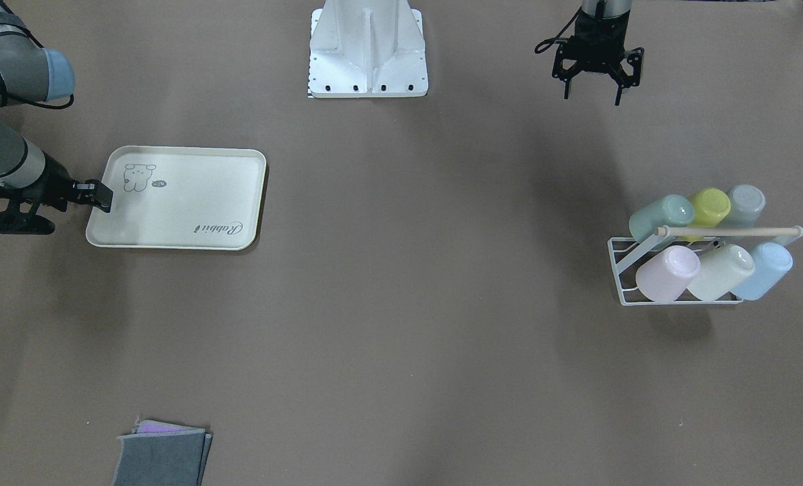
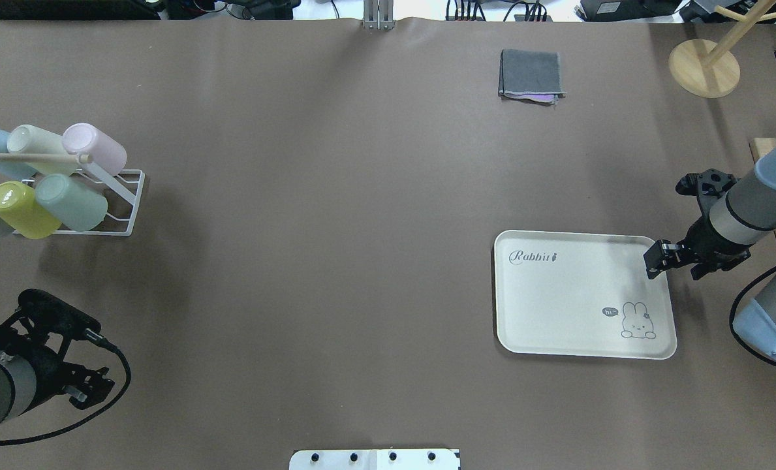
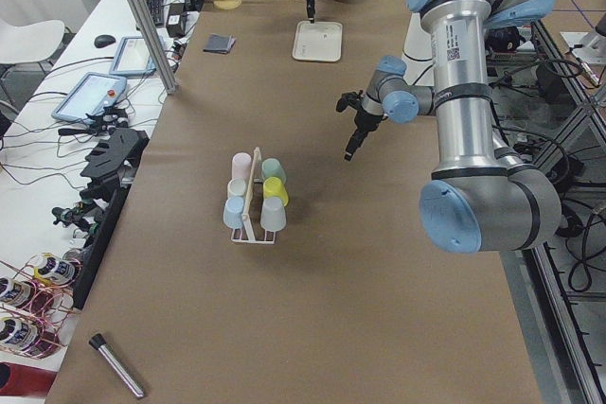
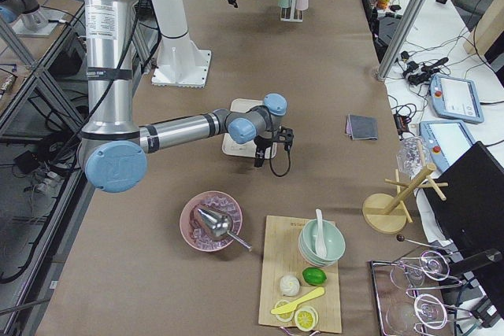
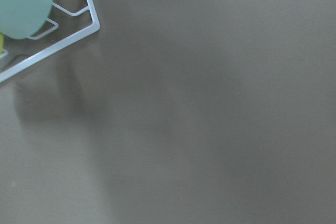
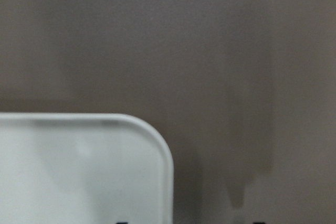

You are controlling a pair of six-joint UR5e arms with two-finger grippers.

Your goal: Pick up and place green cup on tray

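Cup, green (image 1: 661,216): lies tilted on the white wire rack (image 1: 615,273). It takes the end place of the row nearer the robot, on the side toward the desk's (image 1: 401,304) middle, touching the yellow-lime cup (image 1: 710,206). Its outer flank is bare, so it looks reachable without disturbing the pink cup (image 1: 668,273) in the other row.

Left gripper (image 1: 592,94): jaws spread wide and empty, hanging over bare desk well apart from the rack. This seems a stance ready to straddle the cup's body; the pick is not yet begun.

Tray (image 1: 192,196): flat and unloaded, well apart from the rack in the right arm's half. The cup will likely need a long carry across.

Right gripper (image 1: 104,196): at the tray's short outer edge. Its jaws are parted, not nipping the rim, though whether they are closing cannot be told; possibly it is there to steady the tray.
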